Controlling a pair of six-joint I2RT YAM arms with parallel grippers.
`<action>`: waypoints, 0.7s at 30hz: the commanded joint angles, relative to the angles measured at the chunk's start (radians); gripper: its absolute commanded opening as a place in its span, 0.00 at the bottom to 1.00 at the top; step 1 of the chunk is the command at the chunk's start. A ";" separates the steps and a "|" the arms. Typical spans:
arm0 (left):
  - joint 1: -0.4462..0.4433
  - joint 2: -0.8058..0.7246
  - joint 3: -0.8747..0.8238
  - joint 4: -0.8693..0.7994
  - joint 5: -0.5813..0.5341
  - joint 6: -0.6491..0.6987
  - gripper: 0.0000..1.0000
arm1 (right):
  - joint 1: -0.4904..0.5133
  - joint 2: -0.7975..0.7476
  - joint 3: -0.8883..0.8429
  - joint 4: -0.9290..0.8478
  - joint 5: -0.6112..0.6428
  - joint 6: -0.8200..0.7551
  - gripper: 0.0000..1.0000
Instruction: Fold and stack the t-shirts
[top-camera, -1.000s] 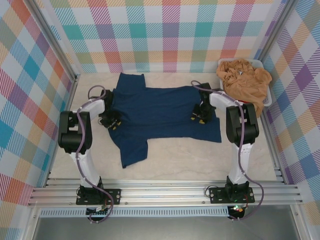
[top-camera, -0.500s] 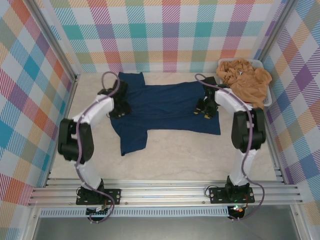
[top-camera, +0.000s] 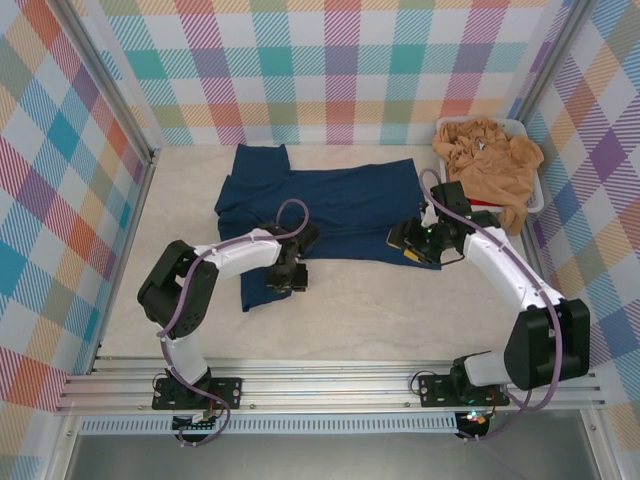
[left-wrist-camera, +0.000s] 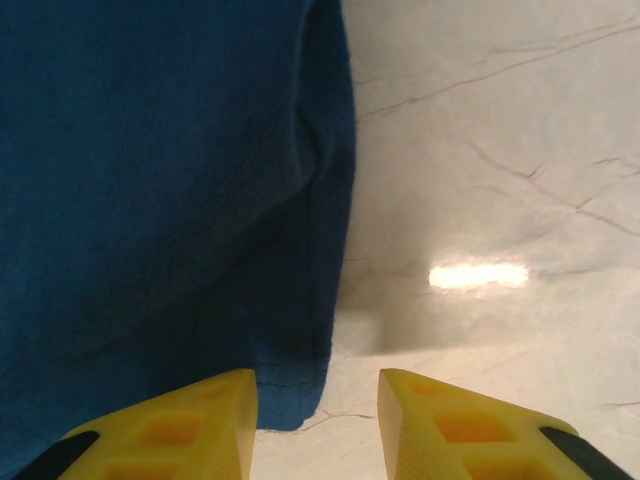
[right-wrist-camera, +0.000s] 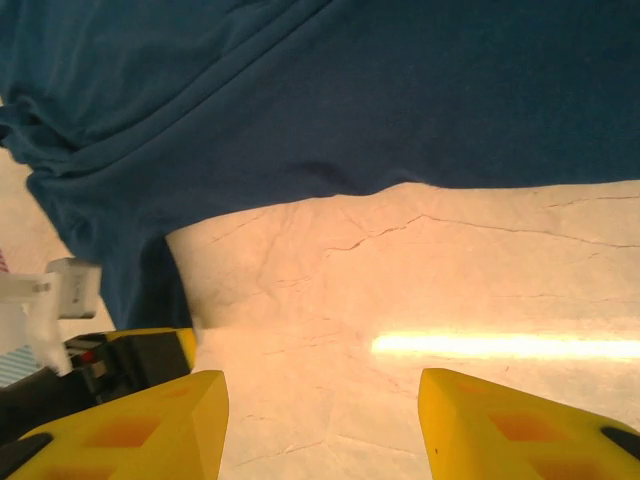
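A dark navy blue cloth t-shirt (top-camera: 340, 205) is spread flat near the pale counter's (top-camera: 380, 310) far edge. The left hand (left-wrist-camera: 317, 385) is held apart, empty, astride its near sleeve's edge. The right hand (right-wrist-camera: 322, 390) is likewise spread, empty, over bare counter just off the near hem. Light tan-orange t-shirts (top-camera: 490, 160) are heaped in a white plastic tub (top-camera: 520, 123) at the far right corner. Open room is offered along the near edge.

The left gripper (left-wrist-camera: 316, 395) has matt yellow plastic fingers (left-wrist-camera: 170, 430). Ahead and left of them the navy t-shirt (left-wrist-camera: 150, 170) is soft, matt knit cloth; to their right the table (left-wrist-camera: 500, 150) is smooth, glossy, marble-veined.
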 joint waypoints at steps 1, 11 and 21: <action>-0.022 -0.001 -0.016 0.004 -0.011 -0.005 0.33 | 0.004 -0.040 -0.010 -0.002 -0.034 0.037 0.53; -0.065 0.038 0.002 0.018 -0.026 -0.013 0.03 | 0.005 -0.072 -0.053 -0.009 -0.009 0.058 0.52; -0.159 0.086 0.232 -0.298 -0.118 -0.073 0.00 | 0.005 -0.082 -0.069 -0.004 -0.002 0.061 0.51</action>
